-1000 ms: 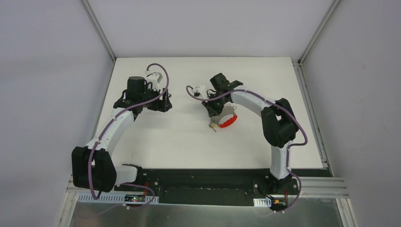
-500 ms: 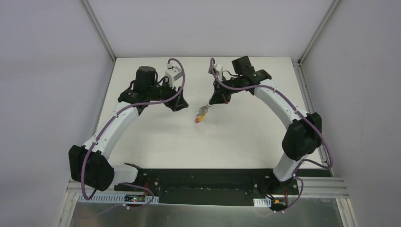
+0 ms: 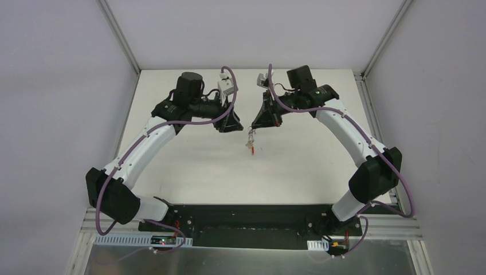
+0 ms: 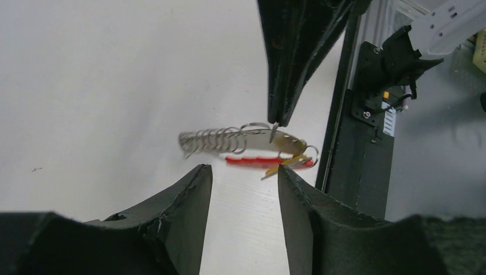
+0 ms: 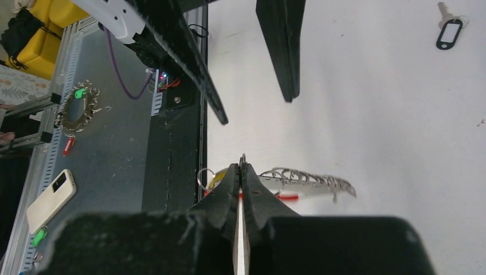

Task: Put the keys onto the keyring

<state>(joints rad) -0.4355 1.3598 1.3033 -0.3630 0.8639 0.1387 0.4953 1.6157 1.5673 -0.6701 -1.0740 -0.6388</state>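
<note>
**Top external view.** White table (image 3: 189,166) with both arms reaching toward its centre. The left gripper (image 3: 230,127) and the right gripper (image 3: 254,127) face each other just beside one another, slightly toward 12 o'clock from the table's middle. The keyring (image 3: 250,143), a small bunch with a red crescent band, silver wire loops and an orange-tan tag, hangs below the tip of the right gripper, at 6 o'clock from it and clear of the table surface. From this view, finger spacing cannot be told for either gripper.

**Left wrist view.** The left gripper's two black fingers (image 4: 172,223) rise from the 6 o'clock edge, spread apart with nothing between them. The right gripper (image 4: 276,121) descends from 12 o'clock with its fingers pressed together, their tip pinching one silver ring at the top of the keyring (image 4: 246,146). The bunch lies roughly level in this view. Its row of wire loops extends toward 9 o'clock, the red band runs along its underside, and the tag is at the 3 o'clock end. The keyring is just above the gap of the left gripper and apart from it.

**Right wrist view.** The right gripper's fingers (image 5: 232,183) are closed on a thin wire ring of the keyring, whose loops trail toward 3 o'clock. The left gripper's fingers (image 5: 283,51) enter from 12 o'clock, spread. A tiny silver metal key with a black label tag lies on the table at the 1 o'clock corner, well apart from both grippers.
</note>
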